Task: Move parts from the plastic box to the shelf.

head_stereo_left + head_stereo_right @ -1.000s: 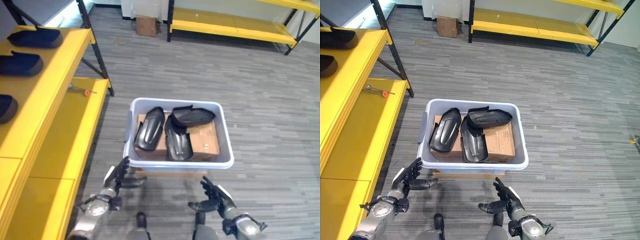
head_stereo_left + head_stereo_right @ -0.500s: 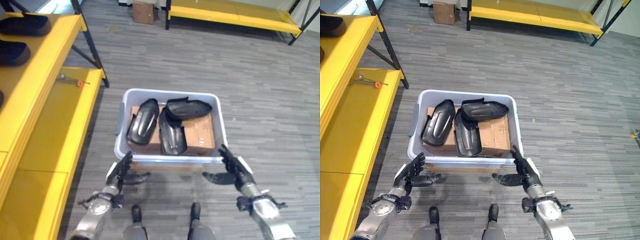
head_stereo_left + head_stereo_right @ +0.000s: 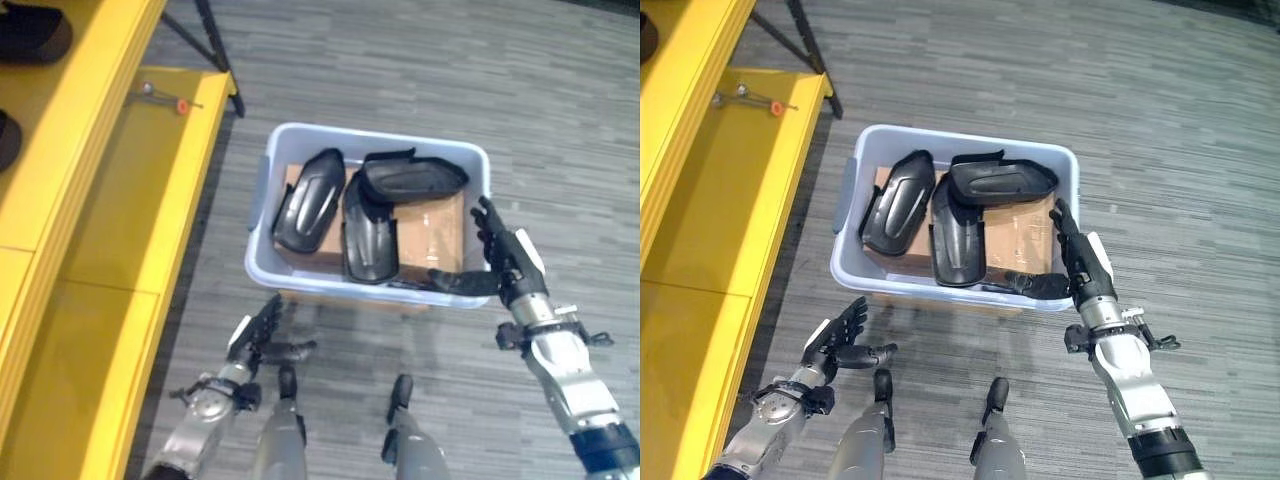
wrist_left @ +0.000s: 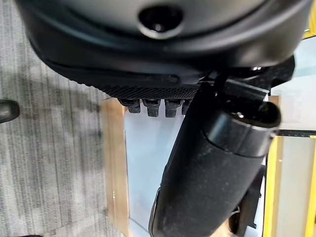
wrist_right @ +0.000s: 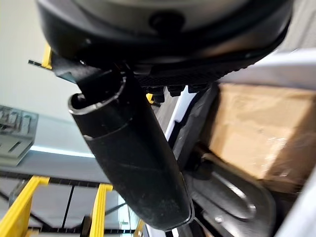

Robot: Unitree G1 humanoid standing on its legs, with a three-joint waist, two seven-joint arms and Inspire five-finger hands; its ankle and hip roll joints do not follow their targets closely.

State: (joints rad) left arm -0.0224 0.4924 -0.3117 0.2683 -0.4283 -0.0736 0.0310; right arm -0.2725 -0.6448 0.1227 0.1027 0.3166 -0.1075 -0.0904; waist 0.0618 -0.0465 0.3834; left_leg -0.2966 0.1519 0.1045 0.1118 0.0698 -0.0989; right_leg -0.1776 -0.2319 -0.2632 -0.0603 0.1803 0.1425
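Observation:
A pale blue plastic box point(image 3: 258, 215) stands on a cardboard box. Inside it, three black moulded parts point(image 3: 308, 200) point(image 3: 370, 240) point(image 3: 415, 177) lie on another cardboard box point(image 3: 445, 225). My right hand point(image 3: 510, 260) is raised at the box's front right corner, open, with its thumb reaching over the rim above the cardboard point(image 5: 247, 128). It holds nothing. My left hand point(image 3: 255, 340) hangs low in front of the box's front left corner, open and empty, clear of the box.
A yellow shelf point(image 3: 130, 200) runs along the left, with a higher level above it carrying black parts point(image 3: 35, 30). A red-handled tool point(image 3: 165, 97) lies on the lower level. Open floor surrounds the box.
My right hand has risen from in front of the box to its front right corner, thumb over the rim. The left hand stays low. The camera has shifted.

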